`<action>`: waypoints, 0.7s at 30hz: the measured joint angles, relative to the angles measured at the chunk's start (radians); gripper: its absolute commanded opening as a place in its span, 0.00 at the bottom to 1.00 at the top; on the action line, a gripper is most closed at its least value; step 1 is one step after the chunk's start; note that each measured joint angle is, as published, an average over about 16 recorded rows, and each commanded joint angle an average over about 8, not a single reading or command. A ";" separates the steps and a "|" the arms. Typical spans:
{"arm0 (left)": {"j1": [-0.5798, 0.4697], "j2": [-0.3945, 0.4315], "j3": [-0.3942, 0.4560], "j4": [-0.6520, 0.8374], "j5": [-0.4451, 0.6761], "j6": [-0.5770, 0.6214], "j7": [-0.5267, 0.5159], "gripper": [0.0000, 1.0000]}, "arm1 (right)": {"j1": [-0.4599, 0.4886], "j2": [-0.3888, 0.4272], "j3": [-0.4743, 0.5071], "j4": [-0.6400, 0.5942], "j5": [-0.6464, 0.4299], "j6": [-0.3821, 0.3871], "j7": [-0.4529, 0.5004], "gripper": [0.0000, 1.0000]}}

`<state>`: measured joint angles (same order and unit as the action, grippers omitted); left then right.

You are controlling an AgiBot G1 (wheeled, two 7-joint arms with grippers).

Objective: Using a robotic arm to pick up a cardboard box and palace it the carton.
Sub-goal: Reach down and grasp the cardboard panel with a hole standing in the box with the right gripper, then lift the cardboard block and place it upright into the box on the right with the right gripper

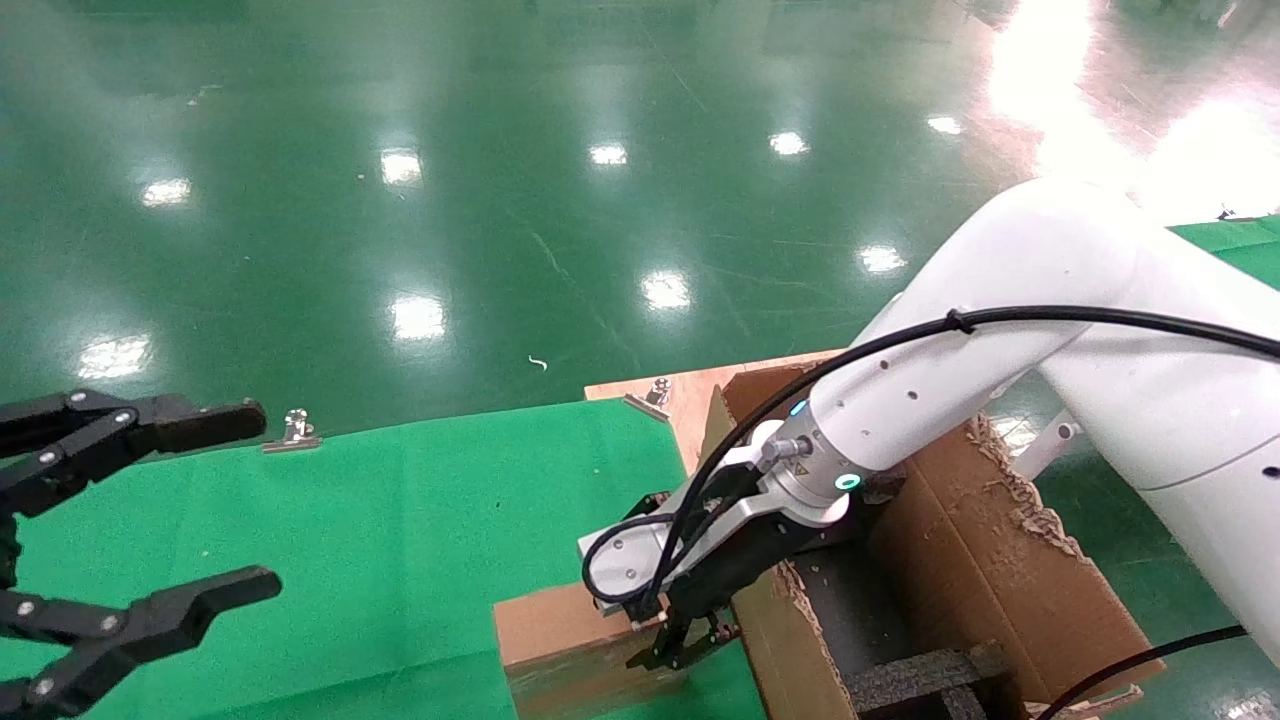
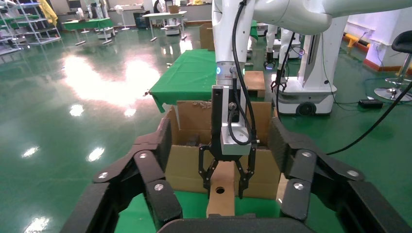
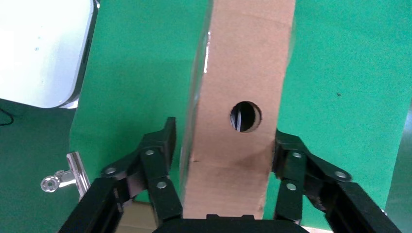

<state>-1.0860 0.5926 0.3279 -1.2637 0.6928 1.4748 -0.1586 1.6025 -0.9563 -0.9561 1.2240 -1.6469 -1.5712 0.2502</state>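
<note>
The small brown cardboard box [image 1: 560, 625] with a round hole [image 3: 245, 116] lies on the green cloth at the near edge, right beside the carton. The robotic arm's right gripper [image 1: 680, 650] reaches down over the box's end. Its fingers stand open on either side of the box [image 3: 243, 58], one pad close against one side and a thin gap showing at the other. The left wrist view shows the same straddle [image 2: 224, 187]. The large flapped carton [image 1: 1000, 560] with black foam dividers stands just right of the box. My left gripper [image 1: 255, 500] hovers open and empty at the far left.
The green cloth [image 1: 450, 520] covers the table. Metal binder clips [image 1: 297, 430] [image 1: 655, 392] hold it at the far edge, beside a bare wooden board corner [image 1: 690, 395]. Shiny green floor lies beyond. The carton's near wall [image 2: 184, 165] has ragged torn edges.
</note>
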 measured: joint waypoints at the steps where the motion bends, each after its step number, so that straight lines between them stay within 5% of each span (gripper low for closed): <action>1: 0.000 0.000 0.000 0.000 0.000 0.000 0.000 1.00 | 0.000 0.000 0.000 0.000 0.000 0.000 0.000 0.00; 21: 0.000 0.000 0.000 0.000 0.000 0.000 0.000 1.00 | 0.063 0.010 0.004 -0.027 0.025 0.002 -0.004 0.00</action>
<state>-1.0861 0.5926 0.3280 -1.2637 0.6928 1.4749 -0.1586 1.6656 -0.9467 -0.9524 1.1970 -1.6221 -1.5690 0.2466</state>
